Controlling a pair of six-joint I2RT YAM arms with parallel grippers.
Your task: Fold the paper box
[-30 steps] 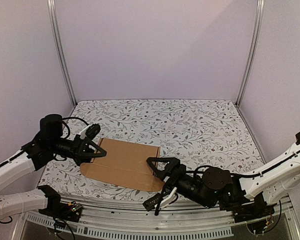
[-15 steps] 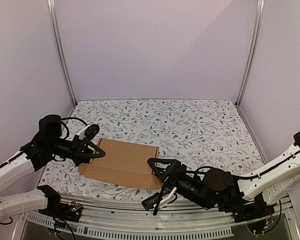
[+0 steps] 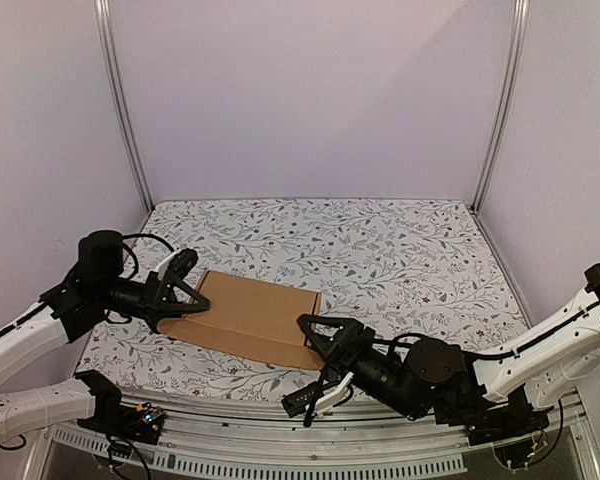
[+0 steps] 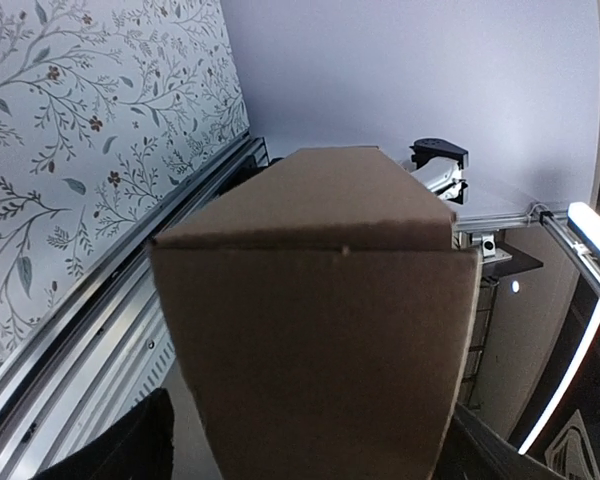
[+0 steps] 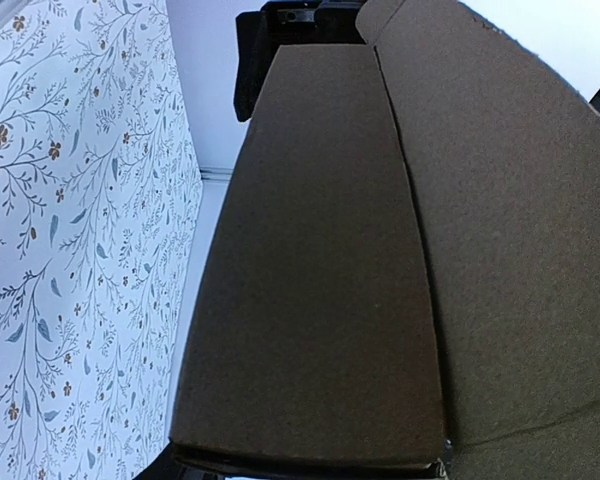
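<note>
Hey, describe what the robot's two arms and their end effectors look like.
The left arm and the right arm both have smooth white shells linked by round black joints. The left end effector and the right end effector each have two angular black fingers with a white piece alongside. Thin black cables loop along the arms. No markings can be read.

The partly folded brown corrugated cardboard paper box (image 3: 252, 318) is held above the floral-patterned table (image 3: 400, 250). The left gripper (image 3: 187, 314) is placed at the box's left edge, and the right gripper (image 3: 308, 336) at its front-right corner.
</note>
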